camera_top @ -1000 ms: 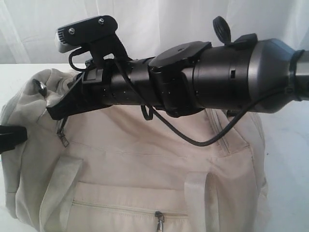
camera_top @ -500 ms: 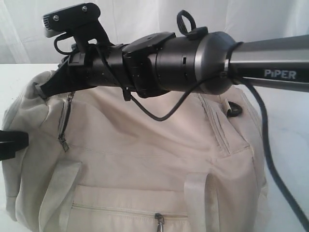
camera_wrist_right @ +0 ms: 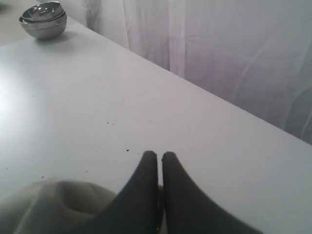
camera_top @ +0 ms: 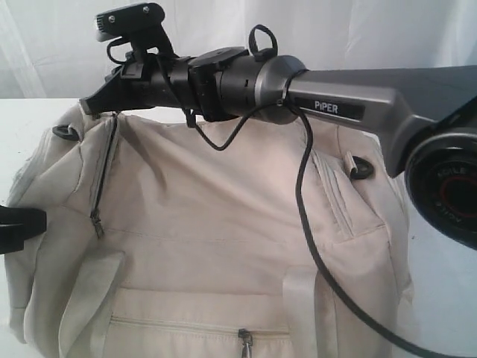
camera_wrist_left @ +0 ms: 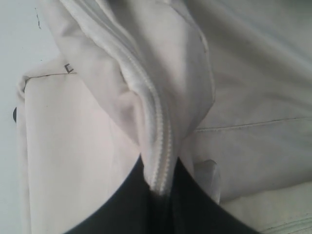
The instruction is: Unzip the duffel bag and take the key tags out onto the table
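While the duffel bag [camera_top: 223, 224] lies on the table [camera_wrist_right: 73, 97], filling the near middle of the scene, no way into it shows clearly. The key tags are nowhere in view, so they are presumably inside.

The left gripper [camera_wrist_left: 160, 168] is clamped on a raised fold of fabric along a zipper seam [camera_wrist_left: 155, 117] at the bag's left end. The right gripper [camera_wrist_right: 157, 156] reaches across the bag's far top edge to that same end, its fingers pressed together. I cannot tell whether a zipper pull sits between them.

If they hold nothing, or only cloth, a tug would drag the soft bag without parting the teeth. If the left grip slips off the fold, the bag would slide along with the pull. The right arm's hanging cable [camera_top: 302, 209] drapes over the bag and could snag the dark ring [camera_top: 360, 168] on its right side.
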Robot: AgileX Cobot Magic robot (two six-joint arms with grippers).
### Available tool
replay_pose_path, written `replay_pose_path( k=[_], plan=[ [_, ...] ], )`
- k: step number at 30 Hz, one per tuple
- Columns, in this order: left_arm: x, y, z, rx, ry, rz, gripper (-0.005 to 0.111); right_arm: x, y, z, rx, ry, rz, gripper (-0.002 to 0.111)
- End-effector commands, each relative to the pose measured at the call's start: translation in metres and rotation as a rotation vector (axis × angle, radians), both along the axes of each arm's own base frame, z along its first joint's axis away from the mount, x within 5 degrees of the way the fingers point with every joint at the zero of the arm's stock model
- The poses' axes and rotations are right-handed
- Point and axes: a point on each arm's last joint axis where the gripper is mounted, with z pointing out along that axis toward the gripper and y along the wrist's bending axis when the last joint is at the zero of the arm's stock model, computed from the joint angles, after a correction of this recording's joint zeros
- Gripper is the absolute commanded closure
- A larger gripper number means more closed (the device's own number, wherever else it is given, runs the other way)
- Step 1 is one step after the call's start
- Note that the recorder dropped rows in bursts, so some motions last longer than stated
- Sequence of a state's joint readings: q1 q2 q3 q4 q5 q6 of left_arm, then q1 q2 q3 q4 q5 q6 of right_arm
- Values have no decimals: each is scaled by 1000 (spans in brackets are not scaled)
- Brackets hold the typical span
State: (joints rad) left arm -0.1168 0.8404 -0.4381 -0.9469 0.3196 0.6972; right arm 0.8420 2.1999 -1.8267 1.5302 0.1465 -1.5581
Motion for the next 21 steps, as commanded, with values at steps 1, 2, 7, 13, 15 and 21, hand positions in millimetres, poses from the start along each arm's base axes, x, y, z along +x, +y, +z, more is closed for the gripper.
replay_pose_path(
  k=[1, 2, 7, 13, 15, 21],
  plan=[
    [-9, -6, 0, -16, 50, -79, 107, 34, -18, 0, 5, -32, -101, 108],
    [-9, -6, 0, -16, 50, -79, 107, 37, -20, 0, 8, -31, -99, 108],
    [-9, -6, 0, -27, 59, -70, 107, 49, -26, -2, 26, -20, -108, 108],
    [-8, -5, 0, -25, 54, -64, 107, 55, -32, -1, 27, -22, -130, 108],
    [-7, -4, 1, -22, 45, -51, 107, 54, -31, -1, 50, 10, -110, 108],
    [3, 5, 5, 26, -61, 68, 107, 45, -25, -1, 70, 42, 0, 108]
  ],
)
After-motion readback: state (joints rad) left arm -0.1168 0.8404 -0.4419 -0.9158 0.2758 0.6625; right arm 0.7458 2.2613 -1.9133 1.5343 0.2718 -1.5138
